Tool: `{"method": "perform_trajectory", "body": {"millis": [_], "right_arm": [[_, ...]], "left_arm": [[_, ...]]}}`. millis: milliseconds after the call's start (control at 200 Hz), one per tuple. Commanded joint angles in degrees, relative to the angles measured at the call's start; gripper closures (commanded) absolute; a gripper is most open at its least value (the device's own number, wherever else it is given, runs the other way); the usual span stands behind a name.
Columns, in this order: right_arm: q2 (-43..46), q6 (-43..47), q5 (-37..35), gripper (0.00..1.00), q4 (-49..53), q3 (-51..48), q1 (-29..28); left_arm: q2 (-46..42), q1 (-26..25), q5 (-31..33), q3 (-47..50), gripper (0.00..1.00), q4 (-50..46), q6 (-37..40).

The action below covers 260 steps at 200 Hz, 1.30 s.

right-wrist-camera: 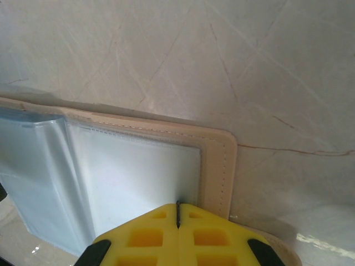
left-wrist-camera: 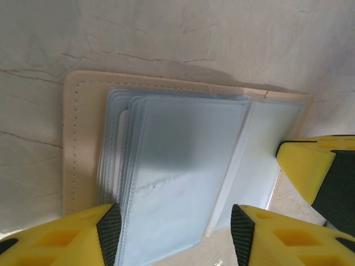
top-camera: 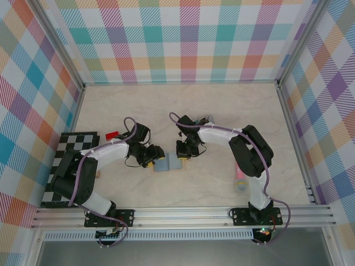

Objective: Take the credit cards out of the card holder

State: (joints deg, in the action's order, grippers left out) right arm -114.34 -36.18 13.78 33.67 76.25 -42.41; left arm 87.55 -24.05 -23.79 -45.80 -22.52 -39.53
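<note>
The card holder [top-camera: 168,163] lies open on the table between my two grippers, with a tan leather rim [left-wrist-camera: 74,138] and a stack of light blue-grey sleeves [left-wrist-camera: 183,155]. My left gripper [top-camera: 151,157] [left-wrist-camera: 175,233] is open. Its yellow fingers straddle the near edge of the sleeve stack, and the right pad stands clear of it. My right gripper [top-camera: 183,153] [right-wrist-camera: 178,213] is shut, its tips pressing down on the lining by the holder's right rim [right-wrist-camera: 216,160]. A red credit card [top-camera: 111,134] lies on the table just beyond the left forearm.
A black-and-white checkered board [top-camera: 66,166] lies at the left edge under the left arm. A pink and teal object [top-camera: 240,181] lies by the right arm's base. Plaid walls close in three sides.
</note>
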Motion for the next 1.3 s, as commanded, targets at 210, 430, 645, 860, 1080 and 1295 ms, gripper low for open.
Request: {"method": "perform_trajectory", "body": {"millis": [210,430,645,860,1080,1295], "right_arm": [[-2.6,0.0,-0.9,0.97,2.1,-0.1,-0.1],[-2.8,0.1,-0.9,0.97,2.1,-0.3,-0.1],[-2.9,0.0,-0.7,0.97,1.9,-0.4,-0.1],[-3.0,0.0,-0.6,0.97,1.9,-0.5,-0.1],[-3.0,-0.1,-0.6,0.97,1.8,-0.4,-0.1],[-2.8,0.0,-0.6,0.97,1.9,-0.4,-0.1]], "left_arm": [[0.2,0.4,0.1,0.7,0.43,0.4,0.5],[2.3,0.4,-0.3,0.9,0.43,1.0,0.5],[2.7,-0.4,-4.6,0.7,0.5,3.8,0.0],[1.2,-0.9,-8.5,0.7,0.57,8.4,-0.7],[1.2,-2.0,-11.1,0.3,0.58,9.7,-0.8],[0.5,-3.2,-12.1,-0.3,0.61,10.7,-1.1]]}}
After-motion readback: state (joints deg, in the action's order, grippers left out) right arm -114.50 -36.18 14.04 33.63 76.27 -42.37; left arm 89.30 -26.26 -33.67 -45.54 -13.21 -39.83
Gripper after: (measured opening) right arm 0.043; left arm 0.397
